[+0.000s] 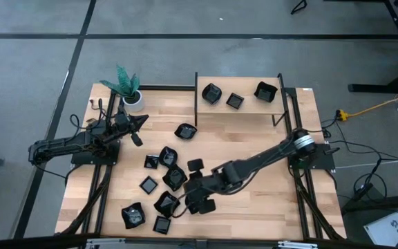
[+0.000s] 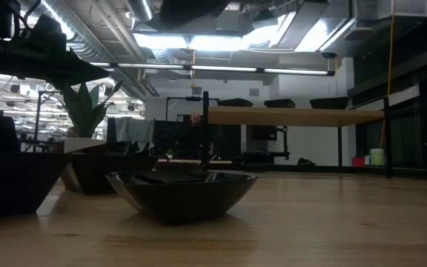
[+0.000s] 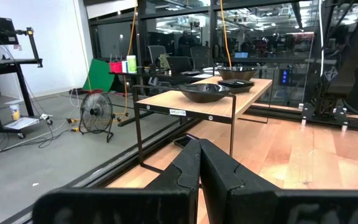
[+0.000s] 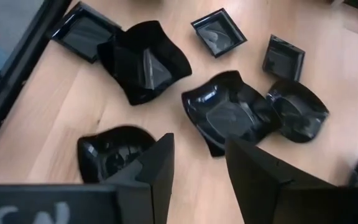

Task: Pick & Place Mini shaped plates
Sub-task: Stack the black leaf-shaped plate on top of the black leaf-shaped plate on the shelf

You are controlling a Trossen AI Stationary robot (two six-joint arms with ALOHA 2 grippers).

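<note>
Several mini shaped plates, glossy and black, lie scattered on the wooden table's near left part (image 1: 166, 181). Three more stand on a low shelf (image 1: 240, 111) at the far side. My right gripper (image 1: 191, 196) hovers open over the near cluster, slanting down. In its wrist view its fingers (image 4: 197, 171) stand above a wavy plate (image 4: 232, 118) and beside a rounded plate (image 4: 110, 152), touching neither. My left gripper (image 1: 141, 123) rests shut at the table's left, pointing level toward the shelf (image 3: 199, 168).
A white pot with a green plant (image 1: 131, 97) stands at the far left corner. The shelf's black frame legs (image 3: 232, 134) rise from the table. One plate (image 1: 185, 131) lies alone before the shelf. Bare wood lies at the table's right half (image 1: 268, 200).
</note>
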